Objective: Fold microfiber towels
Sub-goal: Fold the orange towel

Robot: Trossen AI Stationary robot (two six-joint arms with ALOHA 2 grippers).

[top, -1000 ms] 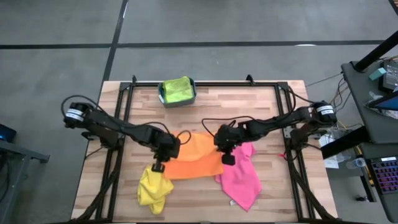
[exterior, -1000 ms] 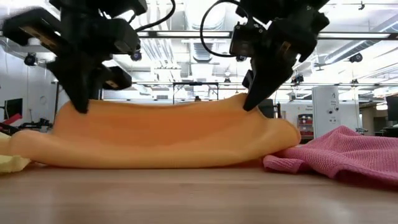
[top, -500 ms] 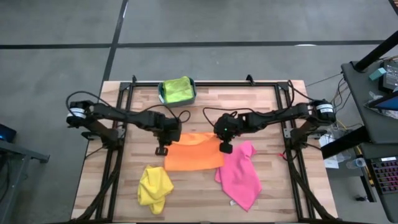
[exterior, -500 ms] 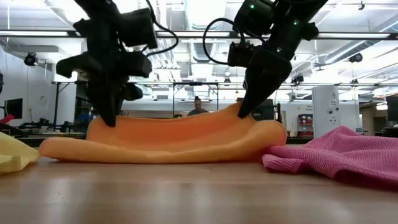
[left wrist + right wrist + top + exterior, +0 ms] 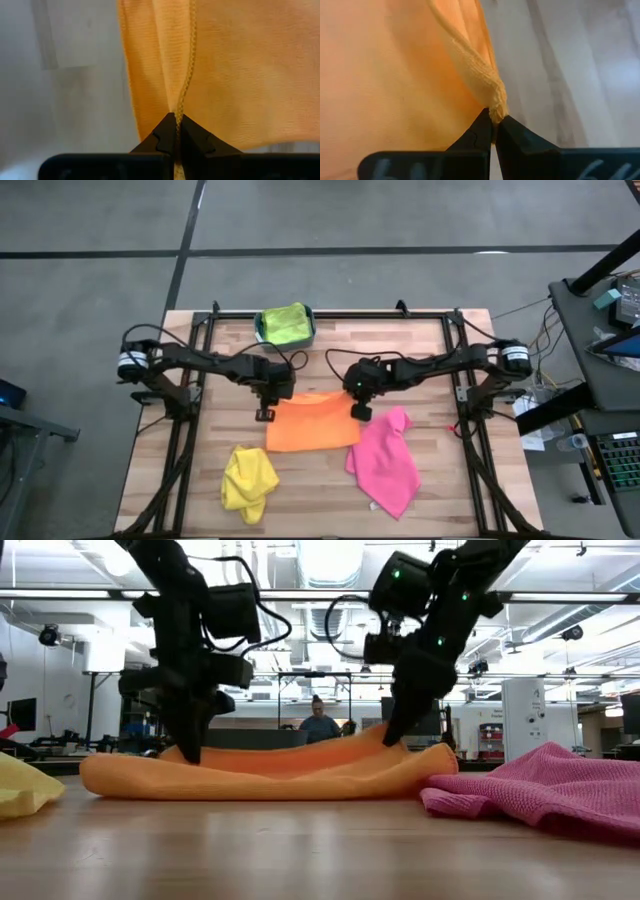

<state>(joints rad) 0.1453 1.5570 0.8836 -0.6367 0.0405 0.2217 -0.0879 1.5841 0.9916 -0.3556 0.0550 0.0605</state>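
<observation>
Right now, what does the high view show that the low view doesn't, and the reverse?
High view only: the teal bin at the table's far edge with the lime green towel in it, and the orange towel's folded outline. Low view only: the room behind, with a person. Both: left gripper and right gripper each shut on a far corner of the orange towel, yellow towel on the left, pink towel on the right.

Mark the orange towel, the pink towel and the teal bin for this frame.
orange towel (image 5: 312, 427): high view, middle of its flat top surface.
pink towel (image 5: 385, 465): high view, centre of the cloth.
teal bin (image 5: 259, 330): high view, its left rim beside the lime green towel (image 5: 285, 324) inside.
</observation>
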